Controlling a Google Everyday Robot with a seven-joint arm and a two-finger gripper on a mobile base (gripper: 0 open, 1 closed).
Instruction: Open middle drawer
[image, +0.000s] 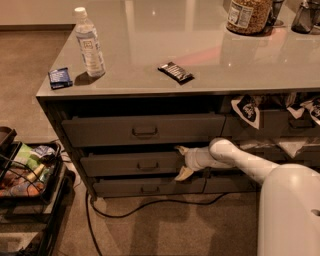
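The middle drawer (125, 164) is a wide dark grey front with a small dark pull (148, 166) at its centre, between a taller drawer above and a slimmer one below. A dark gap shows above its front, and its inside is hidden. My gripper (181, 161) is at the right end of this drawer front, right of the pull. It is open, with one pale finger (181, 149) at the front's upper edge and the other by its lower edge. It holds nothing.
The taller top drawer (145, 130) and slim bottom drawer (145, 188) flank the middle one. On the counter (200, 55) stand a water bottle (89, 42), a blue packet (60, 78), a snack bar (176, 72) and a jar (248, 15). A cart of snacks (27, 172) stands left. A cable (150, 205) lies on the floor.
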